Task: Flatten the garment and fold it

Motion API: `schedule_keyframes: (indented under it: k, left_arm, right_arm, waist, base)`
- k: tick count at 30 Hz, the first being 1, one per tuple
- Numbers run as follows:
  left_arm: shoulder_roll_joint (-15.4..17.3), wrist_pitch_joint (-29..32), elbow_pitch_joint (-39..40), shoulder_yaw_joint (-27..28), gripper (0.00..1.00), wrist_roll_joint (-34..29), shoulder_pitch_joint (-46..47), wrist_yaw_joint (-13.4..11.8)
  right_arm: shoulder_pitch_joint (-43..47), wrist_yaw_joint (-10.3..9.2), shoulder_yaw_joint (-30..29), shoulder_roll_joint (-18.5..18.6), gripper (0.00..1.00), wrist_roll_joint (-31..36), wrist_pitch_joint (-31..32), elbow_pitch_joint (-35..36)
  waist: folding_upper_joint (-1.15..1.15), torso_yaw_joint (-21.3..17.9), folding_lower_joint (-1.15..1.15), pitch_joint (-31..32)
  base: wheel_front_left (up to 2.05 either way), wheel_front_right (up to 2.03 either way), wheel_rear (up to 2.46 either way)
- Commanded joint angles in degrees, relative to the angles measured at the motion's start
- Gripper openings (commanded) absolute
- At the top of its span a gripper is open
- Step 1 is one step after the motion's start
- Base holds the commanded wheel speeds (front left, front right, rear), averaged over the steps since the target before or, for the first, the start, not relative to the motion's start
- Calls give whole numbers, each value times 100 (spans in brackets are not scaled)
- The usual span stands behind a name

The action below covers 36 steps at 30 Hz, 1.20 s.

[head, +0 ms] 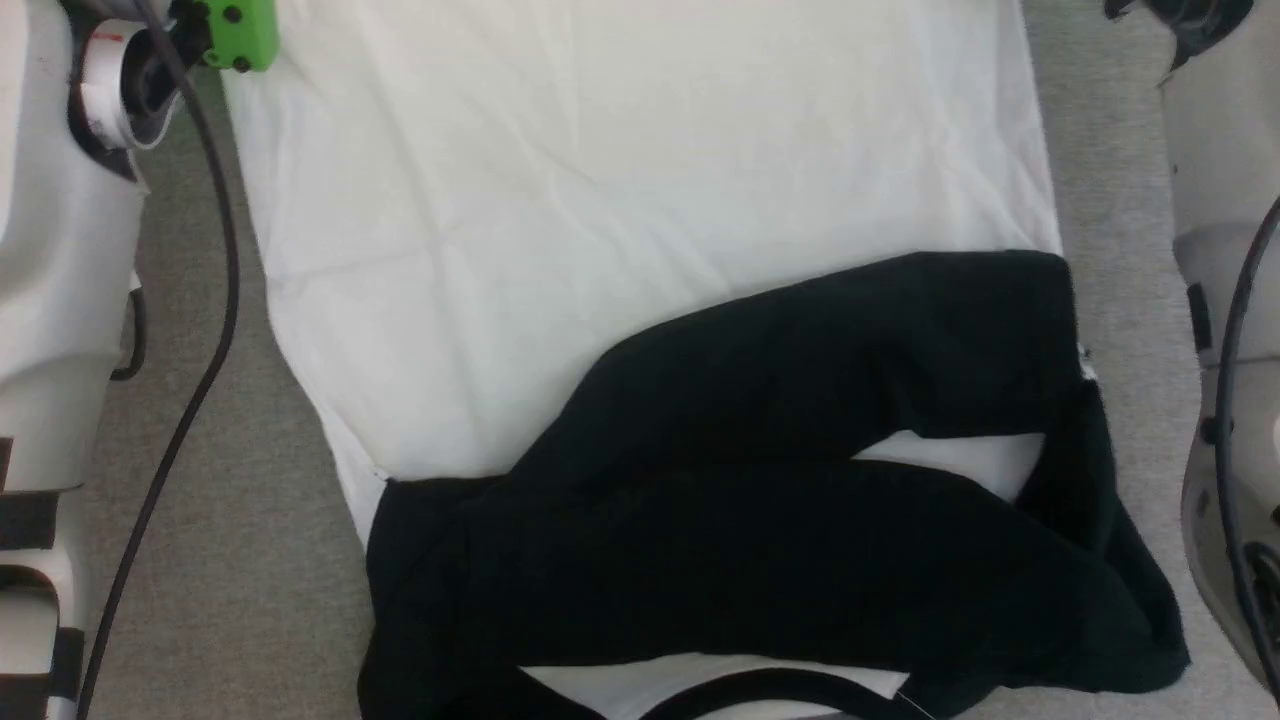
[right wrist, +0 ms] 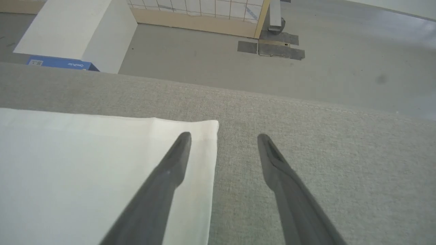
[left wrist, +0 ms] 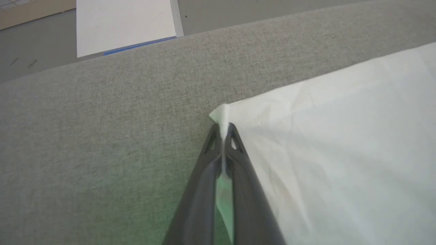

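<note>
— Black soft sleeves (head: pixel 760 560) sit closest, folded across the near end of the soft white T-shirt (head: pixel 640 200); its curved black neckband (head: pixel 770 688) shows at the very edge.
— And where is the shirt lying?
— On the grey woven fabric surface (head: pixel 250 560), white body spread flat away from the robot, lightly creased; one sleeve slants towards the right side, with a white sliver between the two.
— What about the left gripper (left wrist: pixel 223 131)?
— Its two long dark fingers are pressed together, pinching a far corner of the white cloth; that corner stands up in a small peak beyond the tips.
— The right gripper (right wrist: pixel 223 136)?
— Fingers spread wide at the other far corner; one finger (right wrist: pixel 177 153) is over the white cloth, the other over bare grey fabric; whether they touch, I cannot tell.
</note>
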State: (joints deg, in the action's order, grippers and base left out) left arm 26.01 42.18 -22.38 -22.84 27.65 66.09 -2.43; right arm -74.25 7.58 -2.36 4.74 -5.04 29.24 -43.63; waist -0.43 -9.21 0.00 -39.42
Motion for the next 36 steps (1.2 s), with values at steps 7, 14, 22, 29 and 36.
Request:
schedule_keyframes:
  k: [7,14,22,29,36]
  left_arm:
    - [-113,-183,-19,-153,0,-13,258,200]
    - [-161,-248,-67,-211,0,21,276,244]
    - [-130,-434,-134,-233,0,-7,285,240]
    - [-60,-1533,-186,-192,0,-319,504,236]
    - [-175,-2579,-465,-233,0,-576,703,194]
  right_arm:
    - [-520,-9,-485,10,100,736,786,-626]
    - [-637,-9,-676,-76,0,1121,1790,-862]
    - [-506,-9,-728,-128,0,1319,1914,-460]
    - [-398,-9,-798,-111,0,1450,1066,-24]
    - [-345,-9,-903,-46,0,1514,487,-16]
  waist:
    - [42,424,0,-356]
    - [42,461,0,-371]
    - [42,414,0,-330]
    - [42,334,0,-264]
    - [42,288,0,-60]
  base:
    - [0,0,0]
    - [0,0,0]
    - [0,0,0]
    - [0,0,0]
    - [0,0,0]
